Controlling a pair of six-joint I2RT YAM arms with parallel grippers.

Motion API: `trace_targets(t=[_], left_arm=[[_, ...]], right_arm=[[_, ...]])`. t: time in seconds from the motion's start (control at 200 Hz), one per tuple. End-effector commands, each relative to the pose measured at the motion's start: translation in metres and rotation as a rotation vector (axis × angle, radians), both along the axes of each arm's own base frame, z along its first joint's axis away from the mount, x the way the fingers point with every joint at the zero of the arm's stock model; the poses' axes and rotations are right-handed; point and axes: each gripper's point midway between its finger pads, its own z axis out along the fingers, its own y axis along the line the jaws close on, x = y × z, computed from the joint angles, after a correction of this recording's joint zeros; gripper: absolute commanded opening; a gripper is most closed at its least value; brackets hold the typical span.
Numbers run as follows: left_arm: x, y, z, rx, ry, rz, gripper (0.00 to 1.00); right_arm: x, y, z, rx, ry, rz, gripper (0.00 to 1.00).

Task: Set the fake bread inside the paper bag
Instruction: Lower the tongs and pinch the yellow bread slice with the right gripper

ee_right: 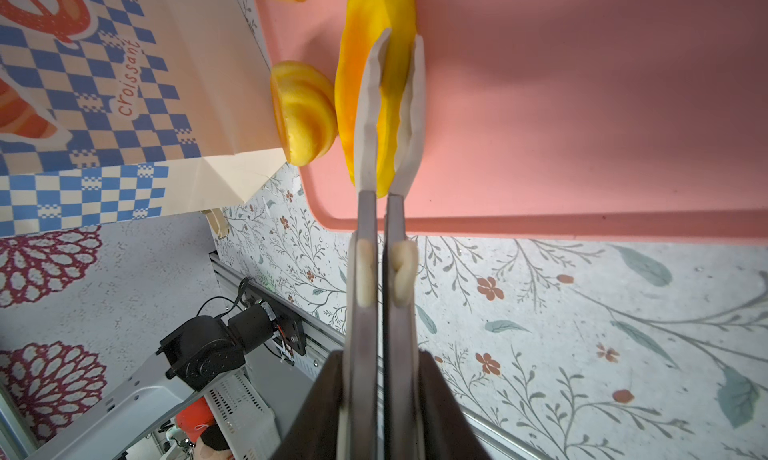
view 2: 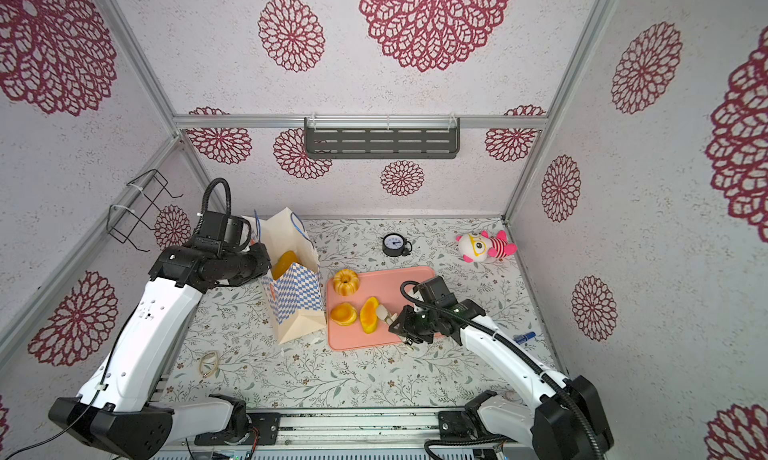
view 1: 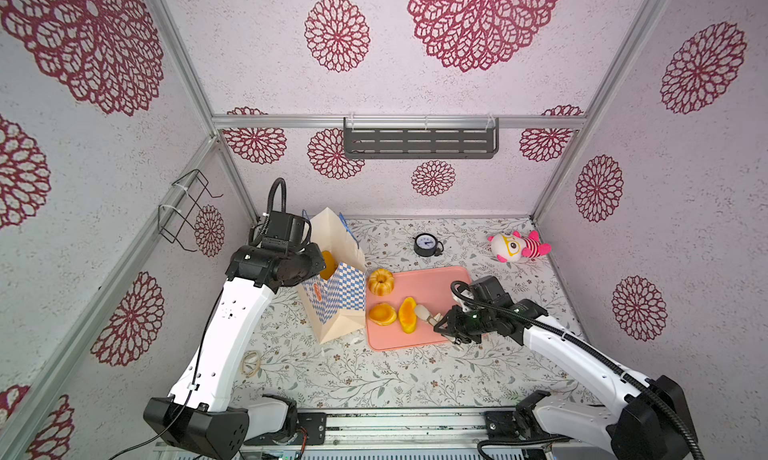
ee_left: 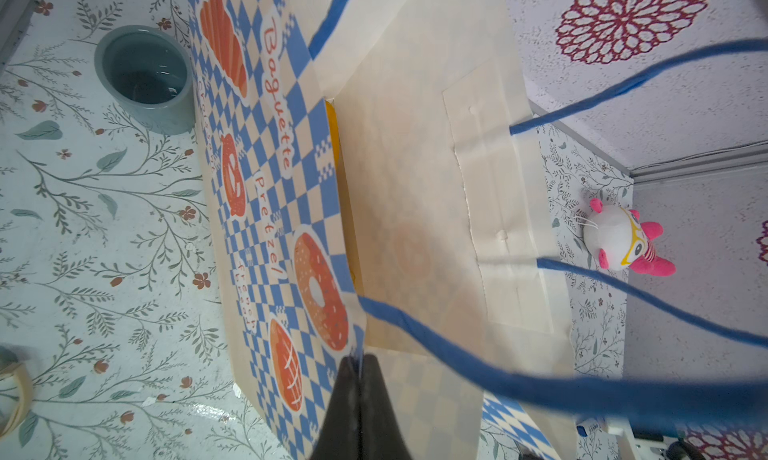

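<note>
The right gripper (ee_right: 392, 63) is hovering over the long loaf (view 1: 407, 315), which is lying near-to-far on the pink tray (view 1: 432, 279), with 2 white tips apart. In both top views the paper bag (view 1: 336, 296) is standing just left of the tray, with the left gripper (ee_left: 360, 360) pressing together on its rim.

White arm shells (view 1: 232, 312), black joints (view 1: 199, 424) (ribbed black cables (view 1: 590, 352))

Robot test cell of a laboratory kind. An aluminium frame (view 1: 399, 121) holds wallpapered panels (view 1: 478, 188) on three sides of a worktop (view 1: 374, 375) covered in leaf-print film. A left arm (view 1: 232, 320) and a right arm (view 1: 582, 354) are mounted on a metal rail (view 1: 407, 429) along the worktop's front edge.
</note>
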Motion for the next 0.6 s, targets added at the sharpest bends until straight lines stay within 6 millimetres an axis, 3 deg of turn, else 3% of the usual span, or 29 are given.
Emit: trace_targets(t=[0.0,0.435,0.59], left_arm=[[0.009,-0.001,0.011,-0.008,-0.049,0.004,0.0],[0.008,0.0,0.009,-0.004,-0.045,0.003,0.0],[0.008,0.0,0.009,-0.003,-0.046,0.001,0.0]], right_arm=[[0.002,0.008,0.011,0.041,-0.033,0.023,0.33],[-0.002,0.019,0.002,0.043,-0.009,0.06,0.39],[0.001,0.024,0.0,0.025,-0.012,0.071,0.32]])
